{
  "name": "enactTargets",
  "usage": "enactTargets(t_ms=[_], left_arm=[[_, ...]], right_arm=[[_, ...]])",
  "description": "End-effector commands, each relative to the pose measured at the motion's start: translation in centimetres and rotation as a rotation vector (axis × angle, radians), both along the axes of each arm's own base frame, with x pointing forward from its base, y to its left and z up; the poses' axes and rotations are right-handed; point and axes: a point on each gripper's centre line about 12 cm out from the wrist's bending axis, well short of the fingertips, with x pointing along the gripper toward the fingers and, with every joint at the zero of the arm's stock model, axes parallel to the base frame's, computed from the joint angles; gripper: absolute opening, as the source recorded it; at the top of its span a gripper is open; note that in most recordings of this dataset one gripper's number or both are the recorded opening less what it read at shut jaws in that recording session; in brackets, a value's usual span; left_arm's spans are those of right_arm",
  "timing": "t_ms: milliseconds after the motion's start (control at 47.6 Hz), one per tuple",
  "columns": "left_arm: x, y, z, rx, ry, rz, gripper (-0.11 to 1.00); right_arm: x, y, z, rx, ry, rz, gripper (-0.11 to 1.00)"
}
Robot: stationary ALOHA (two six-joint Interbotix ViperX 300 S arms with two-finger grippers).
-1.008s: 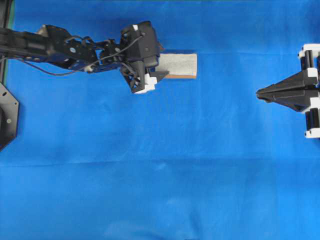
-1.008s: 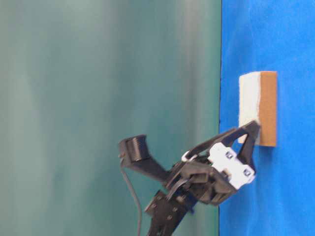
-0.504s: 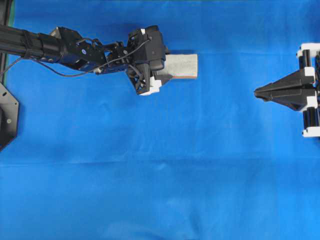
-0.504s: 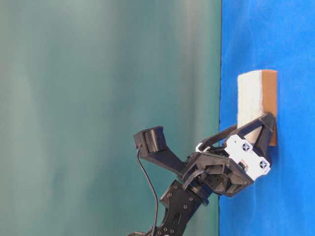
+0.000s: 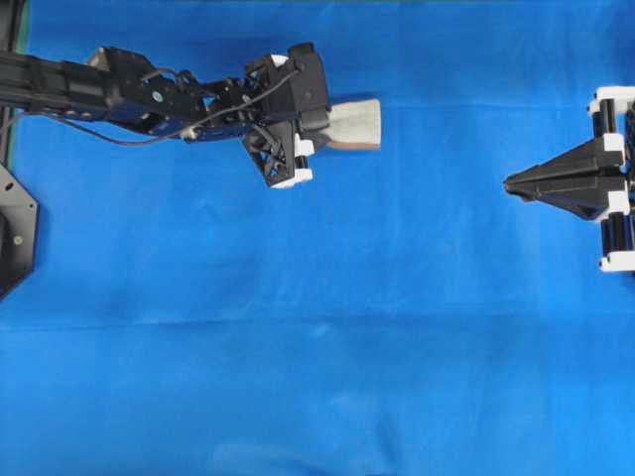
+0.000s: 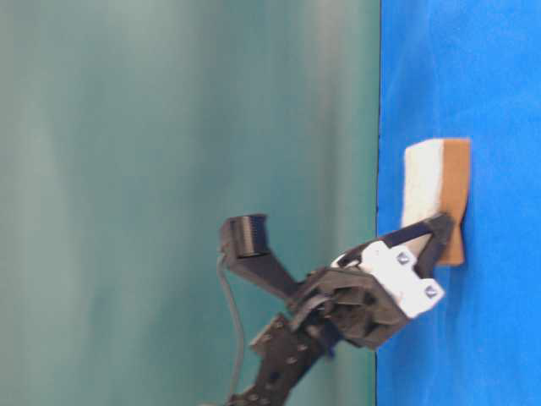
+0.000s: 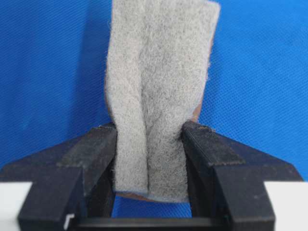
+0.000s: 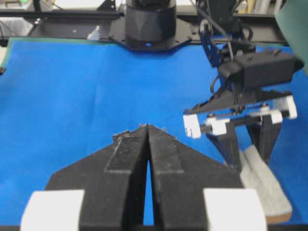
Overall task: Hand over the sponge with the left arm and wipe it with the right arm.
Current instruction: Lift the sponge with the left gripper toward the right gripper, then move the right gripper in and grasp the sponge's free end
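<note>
The sponge [image 5: 354, 123] lies near the far edge of the desk [image 5: 317, 327], on the blue cloth that covers it; its pale grey fibrous face is up and its orange-brown layer shows along one side in the table-level view [image 6: 455, 199]; the left arm [image 5: 119, 87] reaches across from the left of the overhead view, and its pincer [image 7: 149, 149] is clamped on the near end of the sponge [image 7: 159, 91], the two black fingers [image 7: 94, 149] pressing in from either side so that the fibrous pad is pinched narrow and creased lengthwise between them; the far end of the sponge spreads back to its full width; from the table-level view the left pincer [image 6: 435, 241] tilts down onto the pad at the desk edge; the right arm's pincer [image 5: 516, 183] sits well apart at the right of the overhead view, its pointed fingers [image 8: 139, 154] pressed together with nothing between them, hovering over bare blue cloth and pointing toward the left arm; no container appears in any view.
</note>
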Motion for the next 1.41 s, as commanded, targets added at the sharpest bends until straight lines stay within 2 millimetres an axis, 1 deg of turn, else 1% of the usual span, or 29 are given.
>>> enactTargets(t_ms=[0, 84, 210, 315, 420, 546, 651, 861, 1050, 1176, 1197, 1303, 1387], left_arm=[[0.1, -0.6, 3.0, -0.002, -0.047, -0.002, 0.33], [-0.2, -1.4, 4.5, -0.005, -0.048, -0.016, 0.33], [-0.4, -3.3, 7.0, -0.009, -0.055, -0.056, 0.33], [-0.8, -5.4, 8.5, -0.015, -0.064, -0.1, 0.33], [-1.0, -7.5, 9.7, -0.038, -0.093, -0.133, 0.33], [-1.2, -9.5, 10.2, -0.076, -0.112, -0.152, 0.33], [-1.1, -10.2, 10.2, -0.094, -0.113, -0.158, 0.33], [-0.9, -10.4, 10.3, -0.096, -0.118, -0.162, 0.32], [-0.9, -10.7, 10.4, -0.098, -0.119, -0.168, 0.33], [-0.9, -10.8, 10.3, -0.095, -0.117, -0.172, 0.33], [-0.9, -10.7, 10.3, -0.097, -0.116, -0.17, 0.33], [-1.0, -10.7, 10.3, -0.096, -0.116, -0.171, 0.33], [-1.0, -10.7, 10.3, -0.096, -0.116, -0.171, 0.33]], right_arm=[[0.2, 0.0, 0.7, 0.001, -0.018, -0.002, 0.01], [0.3, -0.1, 0.6, 0.001, -0.015, -0.003, 0.01], [0.4, -0.3, 0.5, 0.003, -0.009, -0.014, 0.01], [0.4, -0.5, 0.4, 0.001, -0.006, -0.023, 0.01], [0.5, -0.8, 0.2, 0.002, 0.003, -0.034, 0.01], [0.8, -0.8, 0.0, 0.004, 0.017, -0.036, 0.01], [1.1, -0.9, -0.1, 0.004, 0.024, -0.037, 0.01], [2.2, -0.9, 0.0, 0.021, 0.042, -0.04, 0.01], [4.1, -1.0, 0.1, 0.033, 0.071, -0.04, 0.01], [5.8, -1.1, -0.4, 0.034, 0.109, -0.042, 0.02], [6.1, -1.2, -0.5, 0.035, 0.115, -0.042, 0.04], [7.9, -1.3, -1.3, 0.035, 0.157, -0.042, 0.36], [9.3, -1.3, -1.9, 0.033, 0.188, -0.042, 0.59]])
